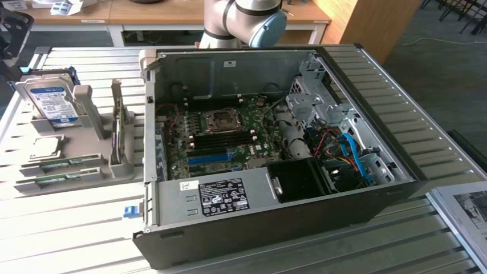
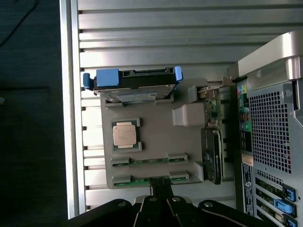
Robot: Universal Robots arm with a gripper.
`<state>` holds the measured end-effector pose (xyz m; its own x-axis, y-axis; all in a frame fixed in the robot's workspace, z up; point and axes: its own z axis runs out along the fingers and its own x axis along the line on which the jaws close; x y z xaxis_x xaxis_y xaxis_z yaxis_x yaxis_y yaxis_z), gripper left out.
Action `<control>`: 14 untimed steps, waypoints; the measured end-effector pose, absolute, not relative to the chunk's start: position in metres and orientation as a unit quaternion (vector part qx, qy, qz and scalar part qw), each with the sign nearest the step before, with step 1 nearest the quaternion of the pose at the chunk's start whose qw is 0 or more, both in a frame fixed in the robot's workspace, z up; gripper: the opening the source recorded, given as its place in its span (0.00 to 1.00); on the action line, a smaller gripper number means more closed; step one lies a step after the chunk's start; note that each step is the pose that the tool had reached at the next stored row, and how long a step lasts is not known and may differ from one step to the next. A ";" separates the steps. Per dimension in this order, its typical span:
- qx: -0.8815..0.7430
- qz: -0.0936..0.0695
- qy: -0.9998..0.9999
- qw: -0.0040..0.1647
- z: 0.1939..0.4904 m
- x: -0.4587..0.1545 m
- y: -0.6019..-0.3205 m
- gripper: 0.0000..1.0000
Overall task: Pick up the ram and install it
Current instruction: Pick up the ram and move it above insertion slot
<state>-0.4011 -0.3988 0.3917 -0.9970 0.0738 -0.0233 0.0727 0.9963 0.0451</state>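
So the ram (image 2: pixel 142 181) is seen resting in its slot on the grey tray (image 2: pixel 156 137), at the edge furthest from the hard drive (image 2: pixel 132 87). A second ram stick (image 2: pixel 149 161) is parked just beside it, between it and the processor chip (image 2: pixel 125 135). The gripper (image 2: pixel 161 188) is held above that outer stick with its fingers pinched fully together. Nothing is gripped between them, and whether the stick is touched can't be told. A graphics card (image 2: pixel 212 153) is stood on its edge at the side of the tray nearest the computer case (image 1: pixel 266 228). In the exterior view the tray is sat on the slatted metal table (image 1: pixel 426 114), to the exterior view's left of the case, which is laid on its side with the panel off so the motherboard (image 1: pixel 220 137) is exposed. The arm (image 1: pixel 243 17) is spotted behind the case, at the far end of the table.
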 end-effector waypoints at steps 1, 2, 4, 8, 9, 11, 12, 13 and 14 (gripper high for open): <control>0.036 0.022 0.999 0.012 0.392 -0.401 -0.399 0.10; 0.035 0.022 0.999 0.012 0.392 -0.401 -0.399 0.10; 0.032 0.022 0.999 0.012 0.392 -0.401 -0.399 0.10; 0.024 0.022 0.999 0.012 0.392 -0.401 -0.399 0.10; 0.021 0.022 0.999 0.012 0.392 -0.401 -0.399 0.10; 0.015 0.022 1.000 0.012 0.392 -0.401 -0.399 0.10; 0.011 0.022 1.000 0.012 0.392 -0.401 -0.399 0.10; 0.008 0.022 1.000 0.012 0.392 -0.401 -0.399 0.10; 0.004 0.022 1.000 0.012 0.392 -0.401 -0.399 0.10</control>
<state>-0.4011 -0.3988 0.3917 -0.9997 0.0082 -0.0233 0.0072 0.9990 0.0451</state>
